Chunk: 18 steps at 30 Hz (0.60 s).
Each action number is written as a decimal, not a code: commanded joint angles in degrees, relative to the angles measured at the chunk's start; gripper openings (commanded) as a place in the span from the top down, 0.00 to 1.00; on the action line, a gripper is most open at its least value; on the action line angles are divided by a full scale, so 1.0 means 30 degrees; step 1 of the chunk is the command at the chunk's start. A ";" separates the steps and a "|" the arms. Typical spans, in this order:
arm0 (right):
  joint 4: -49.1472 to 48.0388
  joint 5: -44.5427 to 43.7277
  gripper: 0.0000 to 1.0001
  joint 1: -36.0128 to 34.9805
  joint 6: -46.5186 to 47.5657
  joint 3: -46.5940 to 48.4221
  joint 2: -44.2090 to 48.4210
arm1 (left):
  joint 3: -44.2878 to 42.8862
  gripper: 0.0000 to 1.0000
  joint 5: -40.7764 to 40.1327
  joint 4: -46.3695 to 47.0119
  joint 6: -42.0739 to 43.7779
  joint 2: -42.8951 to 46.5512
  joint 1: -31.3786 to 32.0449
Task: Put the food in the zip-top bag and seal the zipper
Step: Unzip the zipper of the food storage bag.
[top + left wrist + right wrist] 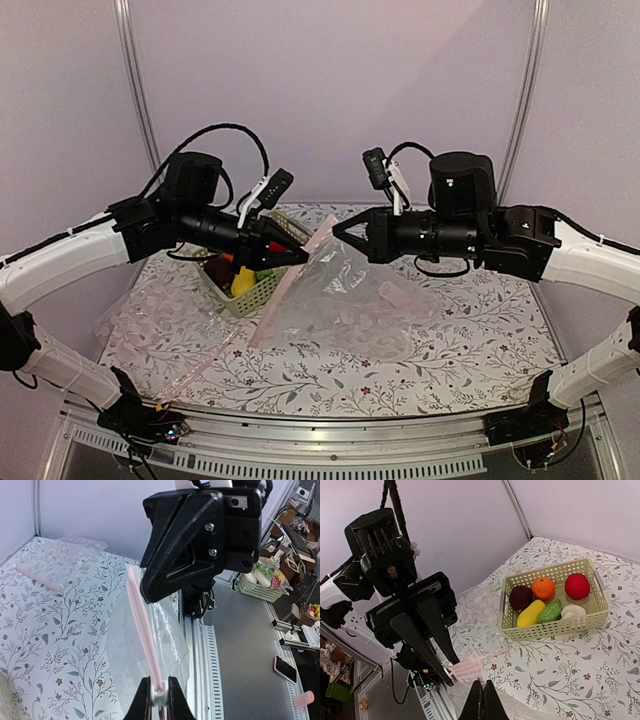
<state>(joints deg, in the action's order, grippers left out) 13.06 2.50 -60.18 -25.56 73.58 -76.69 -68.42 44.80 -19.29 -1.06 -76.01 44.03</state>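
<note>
Fingers [142, 705] of both arms are pinched closed on the mouth of the large clear plastic zip-top bag [345, 300], which sags between them. Beside it, the light green lattice basket [555, 627] holds all six toy fruits and vegetables [543, 588]. The right gripper [338, 231] clamps the pale pink zipper strip [145, 630], and the left gripper [298, 250] its small white slider [159, 698]. Dragging that slider now would likely seal an empty bag, and pulling apart could tear the thin film.

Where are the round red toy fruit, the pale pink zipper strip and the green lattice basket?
Round red toy fruit [577, 586]: right wrist view, its middle.
Pale pink zipper strip [145, 630]: left wrist view, mid-length.
Light green plastic lattice basket [555, 628]: right wrist view, near wall.
</note>
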 commanded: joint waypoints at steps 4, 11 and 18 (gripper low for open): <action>-0.0291 -0.3217 1.00 0.1667 0.0616 0.1162 0.1158 | 0.0164 1.00 0.0513 -0.3099 0.0295 -0.0235 -0.0028; -0.0288 -0.3442 1.00 0.1910 0.0729 0.1078 0.1302 | 0.0132 1.00 0.0464 -0.3205 0.0324 -0.0299 0.0001; -0.0343 -0.2513 1.00 0.2104 0.0770 0.1075 0.1564 | 0.0090 1.00 0.0460 -0.3209 0.0324 -0.0300 0.0001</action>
<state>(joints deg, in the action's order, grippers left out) 13.93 2.55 -58.43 -24.16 73.87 -76.44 -68.75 44.05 -19.25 -0.86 -76.62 44.05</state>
